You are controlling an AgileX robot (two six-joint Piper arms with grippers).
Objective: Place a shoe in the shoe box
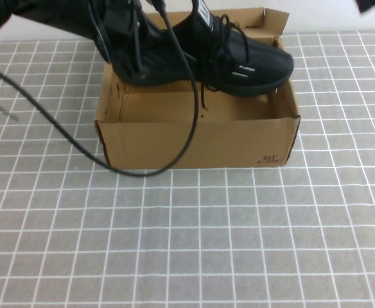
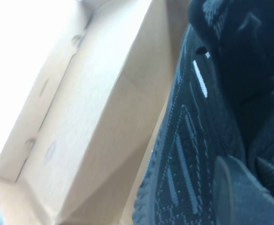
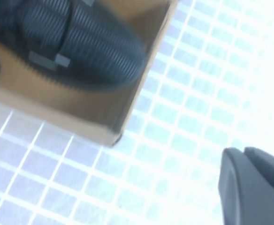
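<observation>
The black knit shoe (image 1: 239, 61) hangs over the open brown shoe box (image 1: 200, 144), toe to the right and sole about level with the back rim. My left gripper (image 1: 133, 61) is shut on the shoe's heel end, above the box's left part. In the left wrist view one finger (image 2: 240, 192) presses on the shoe's knit side (image 2: 193, 154), with the box's inside (image 2: 80, 117) beside it. My right gripper (image 3: 240, 152) is shut and empty, held high to the right of the box (image 3: 80, 112), with the shoe's toe (image 3: 80, 42) in its view.
The box's lid flap (image 1: 264, 22) stands open at the back. A black cable (image 1: 174, 154) from the left arm loops down across the box's front wall. The box stands on a grey cloth with a white grid (image 1: 194, 244).
</observation>
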